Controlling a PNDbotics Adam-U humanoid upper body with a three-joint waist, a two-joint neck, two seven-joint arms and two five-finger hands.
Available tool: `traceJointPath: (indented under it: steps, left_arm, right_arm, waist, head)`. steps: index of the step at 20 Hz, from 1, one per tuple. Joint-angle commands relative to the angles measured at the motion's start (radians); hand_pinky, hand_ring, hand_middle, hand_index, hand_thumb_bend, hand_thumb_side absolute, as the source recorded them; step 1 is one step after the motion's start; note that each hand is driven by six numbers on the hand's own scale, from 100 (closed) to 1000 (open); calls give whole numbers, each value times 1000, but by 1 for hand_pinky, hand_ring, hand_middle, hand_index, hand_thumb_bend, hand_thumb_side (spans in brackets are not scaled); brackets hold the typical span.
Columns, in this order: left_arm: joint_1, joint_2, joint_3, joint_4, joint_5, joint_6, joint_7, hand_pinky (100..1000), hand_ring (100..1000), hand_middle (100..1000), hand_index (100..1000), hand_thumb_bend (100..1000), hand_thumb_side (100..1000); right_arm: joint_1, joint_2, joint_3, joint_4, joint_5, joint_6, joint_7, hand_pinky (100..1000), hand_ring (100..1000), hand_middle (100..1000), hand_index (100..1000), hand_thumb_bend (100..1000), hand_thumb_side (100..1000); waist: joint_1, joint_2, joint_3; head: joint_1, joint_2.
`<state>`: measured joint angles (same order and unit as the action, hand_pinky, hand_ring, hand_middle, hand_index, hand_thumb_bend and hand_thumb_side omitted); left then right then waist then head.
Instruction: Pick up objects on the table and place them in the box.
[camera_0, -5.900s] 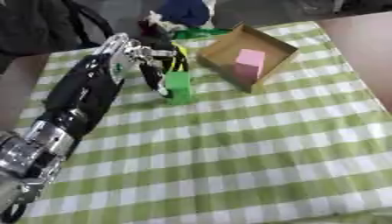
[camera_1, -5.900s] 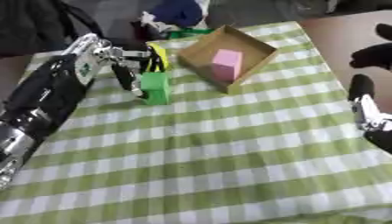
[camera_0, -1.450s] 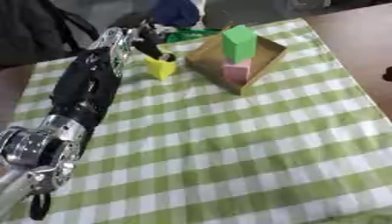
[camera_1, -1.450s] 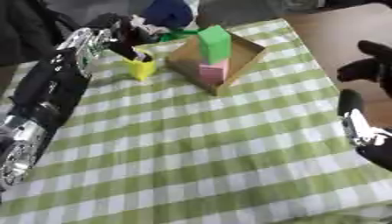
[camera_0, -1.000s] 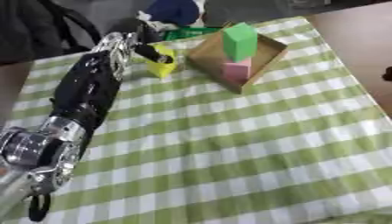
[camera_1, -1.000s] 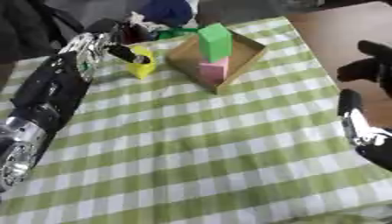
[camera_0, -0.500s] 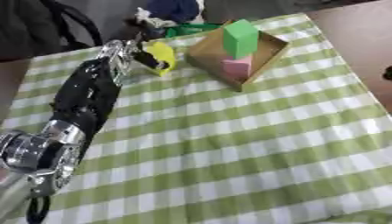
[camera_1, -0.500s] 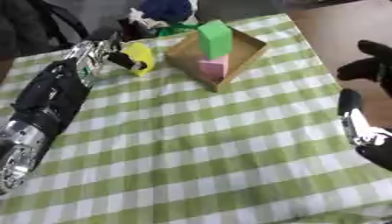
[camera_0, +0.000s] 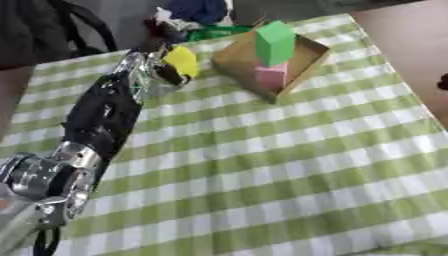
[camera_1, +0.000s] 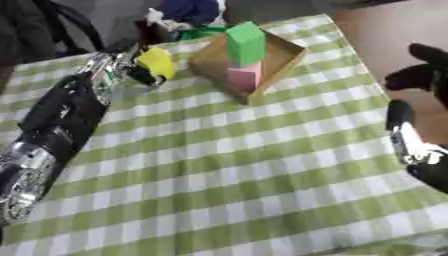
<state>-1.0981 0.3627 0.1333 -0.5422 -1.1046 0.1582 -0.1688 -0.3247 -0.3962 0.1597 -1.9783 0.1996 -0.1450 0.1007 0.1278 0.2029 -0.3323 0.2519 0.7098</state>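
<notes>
Our left hand (camera_0: 153, 70) curls around the yellow block (camera_0: 182, 60), just left of the far box (camera_0: 229, 60), ready for lifting; our right hand (camera_1: 424, 70), fingers unclear, idles right.

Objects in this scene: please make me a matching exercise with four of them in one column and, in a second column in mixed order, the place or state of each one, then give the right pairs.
Column one:
1. green block
2. pink block
3. yellow object
4. right hand

Column two:
A. held by the left hand, beside the box
B. at the right edge of the right eye view, off the cloth
C. in the box, standing on another block
D. in the box, underneath another block

Pairs: 1-C, 2-D, 3-A, 4-B
</notes>
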Motion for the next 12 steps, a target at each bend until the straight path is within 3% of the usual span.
traceJointPath:
  steps: [1,8,9,12]
  left_arm:
    - [-18,23,2,-44,19,-4,22,621,529,518,783,288,230]
    - [-38,-4,-3,-92,36,-4,62,607,521,507,781,302,259]
    - [-42,-12,-5,-95,36,-5,68,606,521,507,781,336,293]
    - [-54,-31,-11,-102,30,-10,85,607,521,506,781,314,270]
  right_arm:
    - [-10,-6,-10,-6,1,-2,-1,846,725,684,946,100,459]
    - [-13,-4,-6,-4,-2,-3,3,846,726,684,946,100,459]
    - [-14,-4,-5,-4,-3,-3,4,846,726,684,946,100,461]
    - [-19,-5,-3,-5,-4,-4,7,846,726,684,946,100,458]
  waist:
    - [-10,-19,3]
    - [-10,-25,-1]
    - [-10,-24,-4]
    - [-7,-21,-14]
  head:
    - [-3,-13]
    - [1,-14]
    - [3,-15]
    - [9,-18]
